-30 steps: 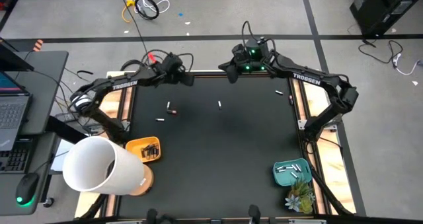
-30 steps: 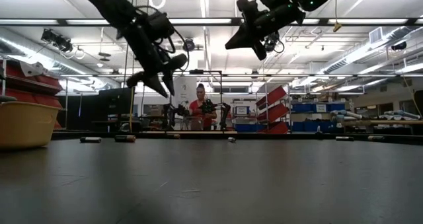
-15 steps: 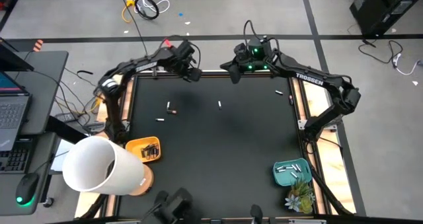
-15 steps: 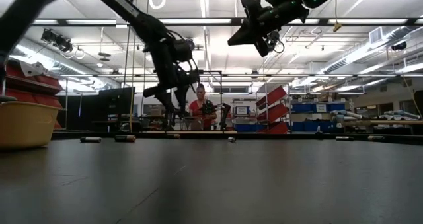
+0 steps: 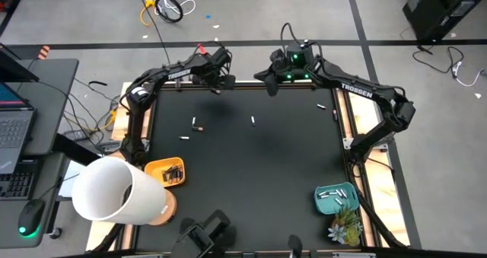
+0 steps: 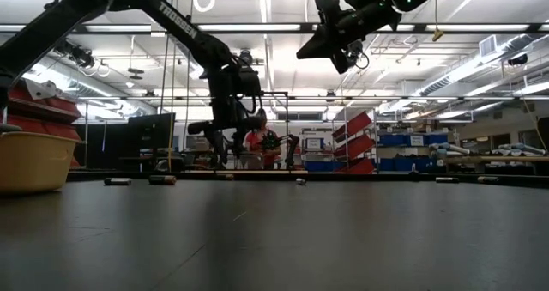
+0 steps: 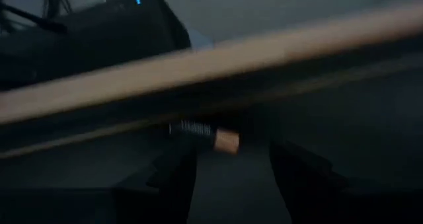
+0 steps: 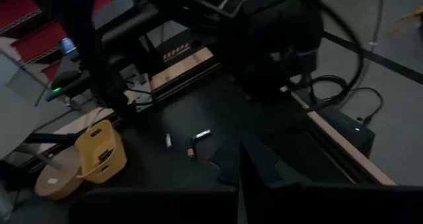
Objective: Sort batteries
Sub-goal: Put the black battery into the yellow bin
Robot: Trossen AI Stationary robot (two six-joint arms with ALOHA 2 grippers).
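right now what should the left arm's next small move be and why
Probably lower the left gripper straight down and close on the dark copper-ended battery. Its fingers stand open with that battery lying between and just ahead of them, near the table's far wooden edge.

blurred: battery (image 7: 203, 134) in left wrist view | too small: teal tray (image 5: 335, 199) contents

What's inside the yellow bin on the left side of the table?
The yellow bin holds a small cluster of dark batteries, seen from above. How many there are can't be told, and the low view shows only the bin's outer wall.
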